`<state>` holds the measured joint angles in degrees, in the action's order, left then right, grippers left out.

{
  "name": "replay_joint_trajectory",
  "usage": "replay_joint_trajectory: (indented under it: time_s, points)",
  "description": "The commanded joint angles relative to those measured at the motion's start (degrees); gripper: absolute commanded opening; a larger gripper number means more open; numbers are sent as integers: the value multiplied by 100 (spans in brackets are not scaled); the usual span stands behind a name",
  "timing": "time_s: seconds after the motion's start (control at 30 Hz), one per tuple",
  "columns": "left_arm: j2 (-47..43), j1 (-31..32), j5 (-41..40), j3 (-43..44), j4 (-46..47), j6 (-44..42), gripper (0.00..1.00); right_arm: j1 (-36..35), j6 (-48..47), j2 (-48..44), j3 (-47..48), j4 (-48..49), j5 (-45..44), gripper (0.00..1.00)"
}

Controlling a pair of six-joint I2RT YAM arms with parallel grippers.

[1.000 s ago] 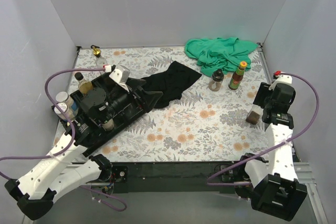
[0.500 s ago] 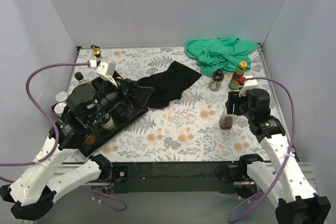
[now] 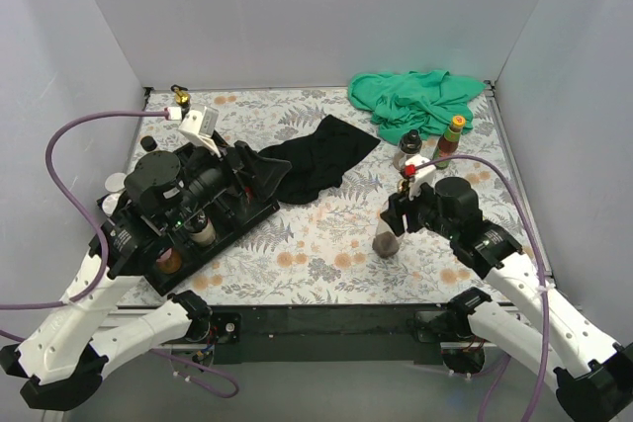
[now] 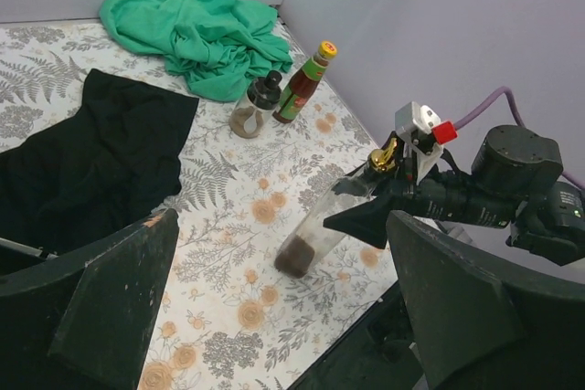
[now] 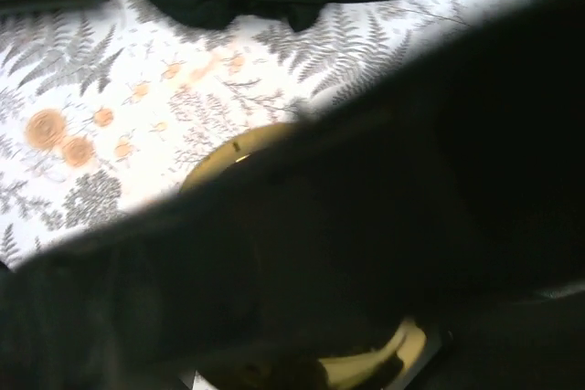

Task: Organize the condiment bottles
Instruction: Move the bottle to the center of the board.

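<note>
From above, the right hand (image 3: 398, 212) grips a clear bottle (image 3: 385, 242) by its neck. The tray (image 3: 247, 219) lies well to that hand's left, beneath the wide-open left hand (image 3: 265, 173).

Left wrist: the bottle slants, base low near the counter (image 4: 228, 253).

Right wrist: only its gold top (image 5: 215, 166), hard against the hand.

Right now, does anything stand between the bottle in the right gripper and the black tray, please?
Nothing visible: only bare table separates the clear bottle in the right gripper from the black tray. The black cloth lies farther back; the open left gripper hangs over the tray's far end.
</note>
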<state>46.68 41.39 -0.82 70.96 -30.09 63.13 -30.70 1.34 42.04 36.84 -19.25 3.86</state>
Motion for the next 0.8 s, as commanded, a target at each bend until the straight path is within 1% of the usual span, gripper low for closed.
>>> replay_joint_trajectory:
  time_s: [0.0,0.07,0.23,0.33,0.43,0.6,0.7,0.73,0.77]
  points:
    - [-27,19,284,-38,-15,234,98,-647,-117,-3,-80,1053,19,5]
    - [-36,19,354,-134,82,270,98,-981,-117,32,-203,1447,-60,5]
    - [-44,19,276,-275,29,243,98,-1666,-442,366,-212,1670,-351,7]
    - [-36,19,258,-319,55,243,98,-2017,-591,323,-378,1994,-702,9]
    - [-1,19,345,-328,108,261,98,-2142,-837,173,-624,2459,-737,11]
    - [35,19,477,-425,257,173,98,-2160,-908,85,-792,2672,-562,16]
    - [35,19,478,-478,302,147,98,-2168,-890,24,-915,2663,-447,25]
    - [35,19,477,-478,302,147,98,-2168,-882,-3,-942,2645,-439,34]
    - [43,19,460,-469,302,129,98,-2177,-873,-64,-968,2593,-473,39]
